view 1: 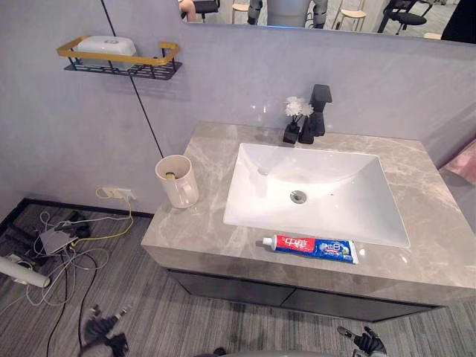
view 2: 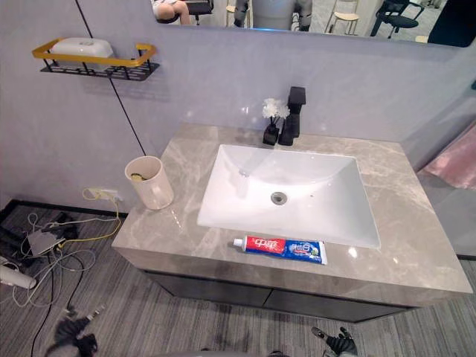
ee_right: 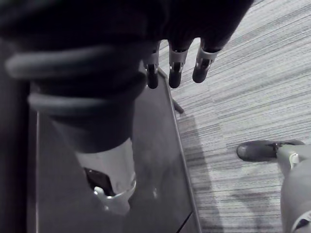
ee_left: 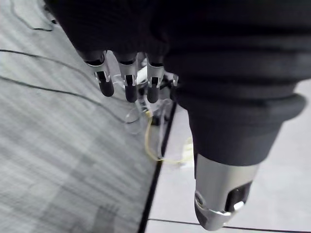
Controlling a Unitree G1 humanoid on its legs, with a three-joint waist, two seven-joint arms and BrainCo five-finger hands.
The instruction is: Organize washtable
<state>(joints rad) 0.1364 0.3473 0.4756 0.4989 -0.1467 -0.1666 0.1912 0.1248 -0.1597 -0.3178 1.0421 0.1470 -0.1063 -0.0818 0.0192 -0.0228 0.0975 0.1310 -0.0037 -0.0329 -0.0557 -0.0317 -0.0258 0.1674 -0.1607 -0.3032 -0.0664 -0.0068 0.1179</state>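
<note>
Toothpaste tube (view 1: 310, 248) is resting flat on the front strip of the worktop (view 1: 431, 223), lying lengthwise along the edge, just in front of the white sink (view 1: 245, 208). Cream cup (view 1: 177, 182) is standing upright near the worktop's left edge, well apart from the tube; a small item inside cannot be identified. Black faucet (view 1: 318, 111) and a small vase of white flowers (view 1: 296, 119) are standing just beside each other behind the sink. Wall shelf (view 1: 169, 50), upper left, is holding a white box (view 1: 106, 46). Left hand (ee_left: 129, 82) is being held low over the floor (view 1: 186, 312), fingers hanging straight, nothing gripped. Right hand (ee_right: 175, 68) is hanging likewise, fingers straight and empty.
</note>
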